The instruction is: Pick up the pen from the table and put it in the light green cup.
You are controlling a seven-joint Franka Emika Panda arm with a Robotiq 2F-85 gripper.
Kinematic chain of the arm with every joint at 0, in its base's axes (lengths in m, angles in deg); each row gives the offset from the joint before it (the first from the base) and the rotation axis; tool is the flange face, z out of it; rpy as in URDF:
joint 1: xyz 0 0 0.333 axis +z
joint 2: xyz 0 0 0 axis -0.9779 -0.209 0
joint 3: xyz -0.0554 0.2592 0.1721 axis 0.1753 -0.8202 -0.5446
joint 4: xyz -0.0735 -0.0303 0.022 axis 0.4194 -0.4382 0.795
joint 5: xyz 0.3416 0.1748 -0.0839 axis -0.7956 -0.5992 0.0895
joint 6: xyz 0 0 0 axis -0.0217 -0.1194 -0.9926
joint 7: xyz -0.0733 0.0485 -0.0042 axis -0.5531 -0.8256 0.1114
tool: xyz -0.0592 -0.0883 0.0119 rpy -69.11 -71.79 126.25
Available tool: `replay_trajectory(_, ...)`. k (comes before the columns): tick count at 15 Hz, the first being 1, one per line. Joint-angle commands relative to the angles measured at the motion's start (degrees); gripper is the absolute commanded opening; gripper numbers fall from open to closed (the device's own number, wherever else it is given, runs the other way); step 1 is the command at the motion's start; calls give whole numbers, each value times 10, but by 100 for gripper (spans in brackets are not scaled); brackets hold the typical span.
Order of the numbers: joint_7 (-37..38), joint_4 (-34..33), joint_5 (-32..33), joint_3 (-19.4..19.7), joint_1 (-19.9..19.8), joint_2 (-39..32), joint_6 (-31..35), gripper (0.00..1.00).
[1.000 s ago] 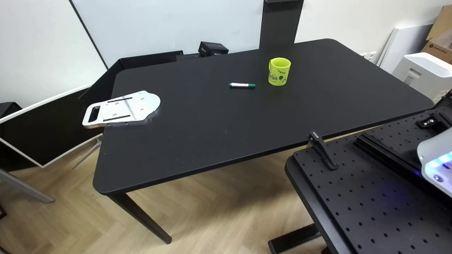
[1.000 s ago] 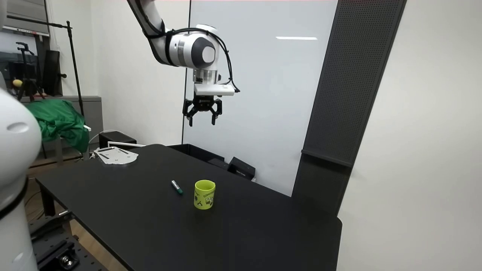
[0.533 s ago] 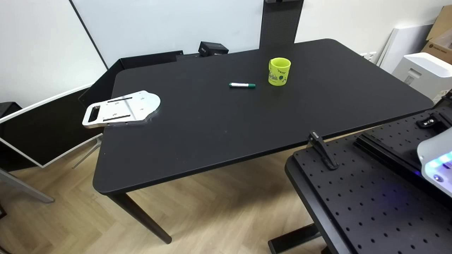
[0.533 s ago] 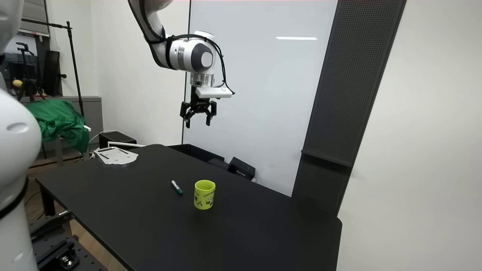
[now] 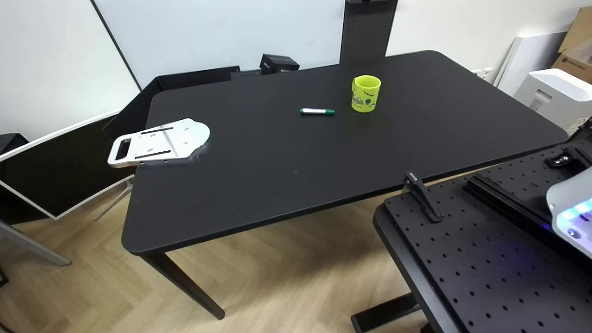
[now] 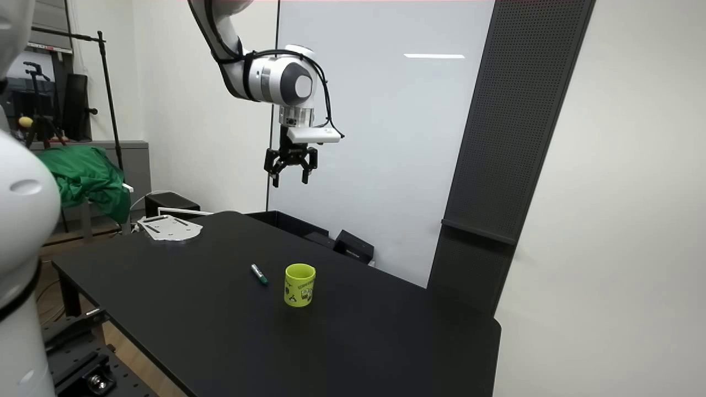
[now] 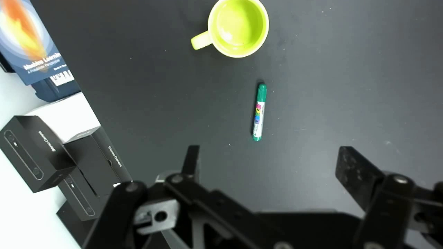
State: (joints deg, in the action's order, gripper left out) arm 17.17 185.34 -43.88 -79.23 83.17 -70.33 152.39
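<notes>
The pen is a white marker with a green cap, lying on the black table (image 5: 259, 166). It shows in both exterior views (image 5: 317, 111) (image 6: 259, 274) and in the wrist view (image 7: 259, 112). The light green cup stands upright on the table beside the pen, in both exterior views (image 5: 365, 96) (image 6: 299, 289). In the wrist view the cup (image 7: 238, 29) looks empty, its handle pointing left. My gripper (image 6: 290, 182) is open and empty, high above the table. In the wrist view the pen lies beyond the spread fingers (image 7: 269, 150), apart from them.
A white metal plate with a handle slot (image 5: 162, 141) lies at one table end, partly overhanging. Black boxes (image 7: 38, 152) and a book (image 7: 27, 38) are beyond the table edge near the whiteboard. A black perforated board (image 5: 499, 249) adjoins the table.
My gripper has moved a little left and slightly down in an exterior view over the first half second, then stayed almost still. The pen and cup have not moved.
</notes>
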Motion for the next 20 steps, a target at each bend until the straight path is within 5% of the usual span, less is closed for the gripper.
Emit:
replay_trajectory(1, 2, -1, 2, -7, -6, 0, -1, 100)
replay_trajectory(20, 102, -162, 92, -10, 30, -173, 5, 100)
